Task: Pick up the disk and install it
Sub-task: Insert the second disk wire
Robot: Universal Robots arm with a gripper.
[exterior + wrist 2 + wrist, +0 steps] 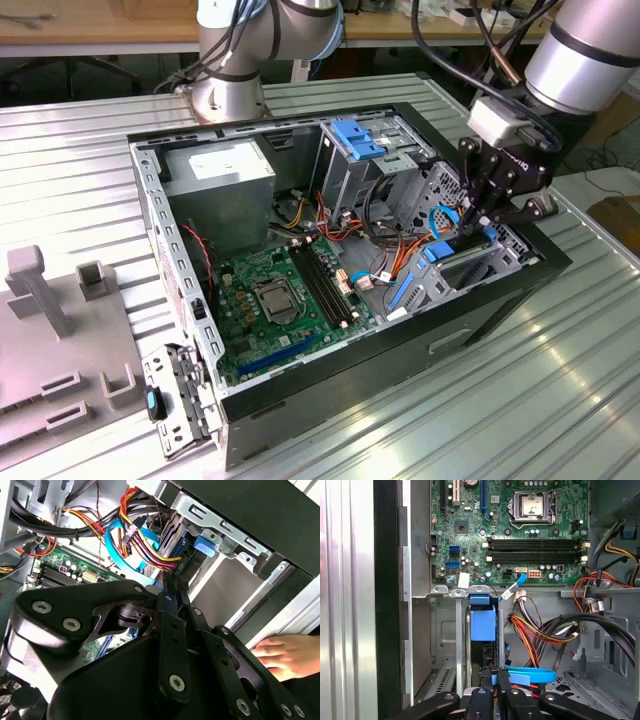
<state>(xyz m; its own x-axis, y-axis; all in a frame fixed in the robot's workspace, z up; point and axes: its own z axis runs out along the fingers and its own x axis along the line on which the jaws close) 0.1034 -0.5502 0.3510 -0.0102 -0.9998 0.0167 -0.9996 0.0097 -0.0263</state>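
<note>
The open computer case (pixel 330 250) lies on its side on the ribbed metal desk (pixel 520 400), motherboard (pixel 275 300) facing up. The gripper (pixel 478 222) reaches down into the drive cage (pixel 470 265) at the case's end toward the exterior view's right. In the first wrist view the disk (pixel 483 622), standing on edge with its blue carrier rail showing, sits down in the cage slot, and the fingers (pixel 486 676) are pinched close together on its near edge. Bundled coloured cables (pixel 540 635) and a flat blue data cable (pixel 530 674) run just beside it. In the second wrist view, a person's hand (pixel 290 655) rests outside the case wall.
</note>
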